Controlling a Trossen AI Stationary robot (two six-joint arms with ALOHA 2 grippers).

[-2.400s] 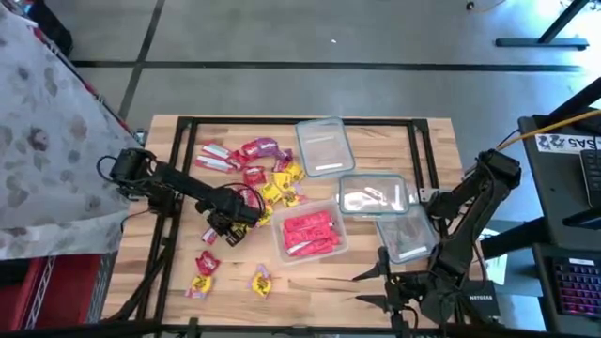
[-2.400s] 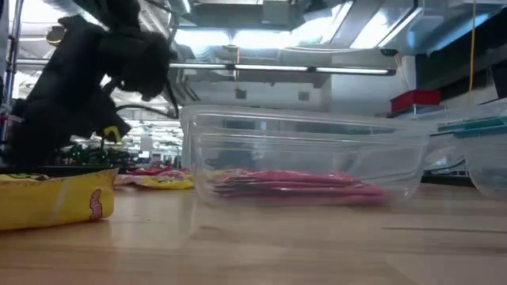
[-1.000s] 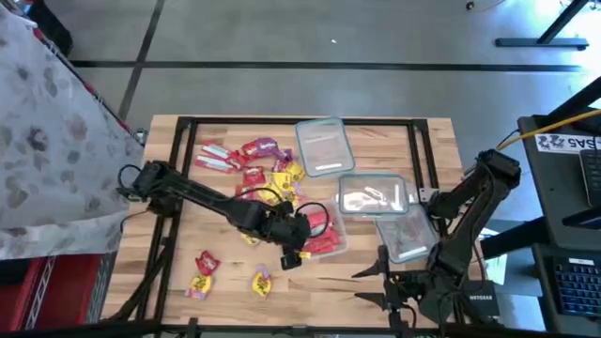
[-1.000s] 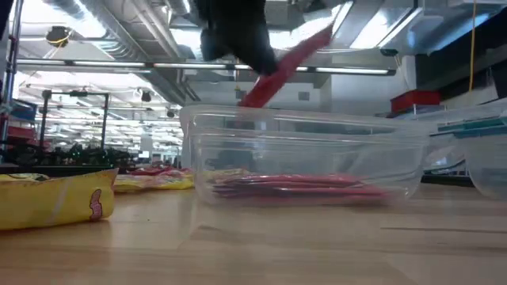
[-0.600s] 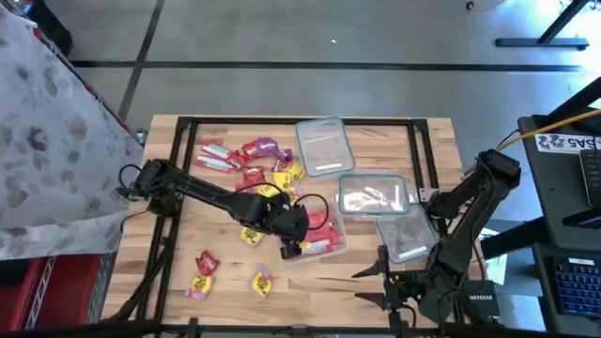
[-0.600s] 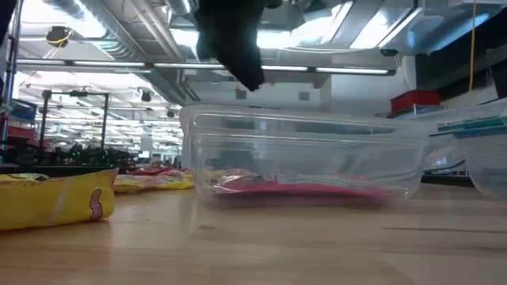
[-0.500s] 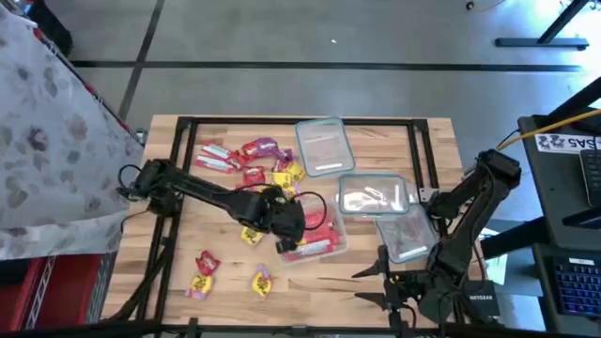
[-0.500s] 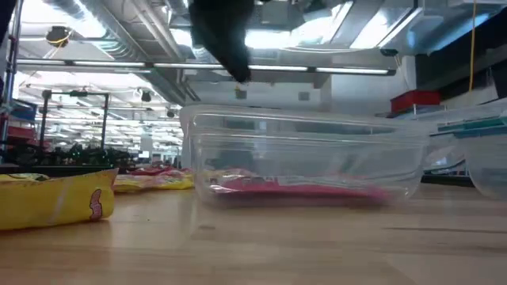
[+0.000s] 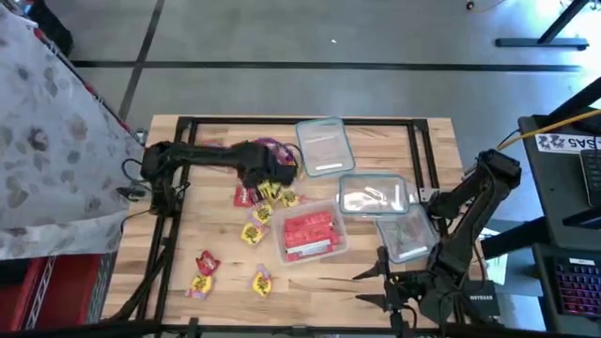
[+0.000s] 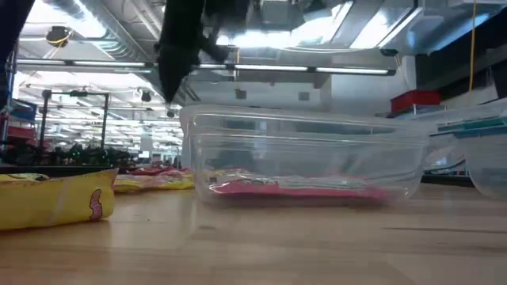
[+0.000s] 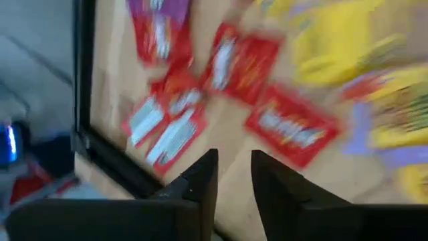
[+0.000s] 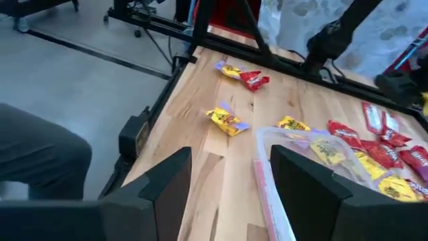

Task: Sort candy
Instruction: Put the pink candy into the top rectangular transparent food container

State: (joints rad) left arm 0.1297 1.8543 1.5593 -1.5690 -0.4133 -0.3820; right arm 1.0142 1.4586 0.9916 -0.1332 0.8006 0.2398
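The left hand (image 9: 266,171), fingers slightly apart and empty, hovers over loose candy (image 9: 254,195) just beside the clear tub (image 9: 340,246) of red packets. The packets look light, thin and crinkly (likely slippery); pinch one across its flat middle. The right hand (image 12: 231,191) waits open near the tub.

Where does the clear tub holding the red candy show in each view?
High view: the tub sits mid-table, just right of the loose candy.
Low view: centre, spanning the middle.
Left wrist view: not in it.
Right wrist view: apparently the clear rim low in the picture.
Shared landmark: the red candy inside it.
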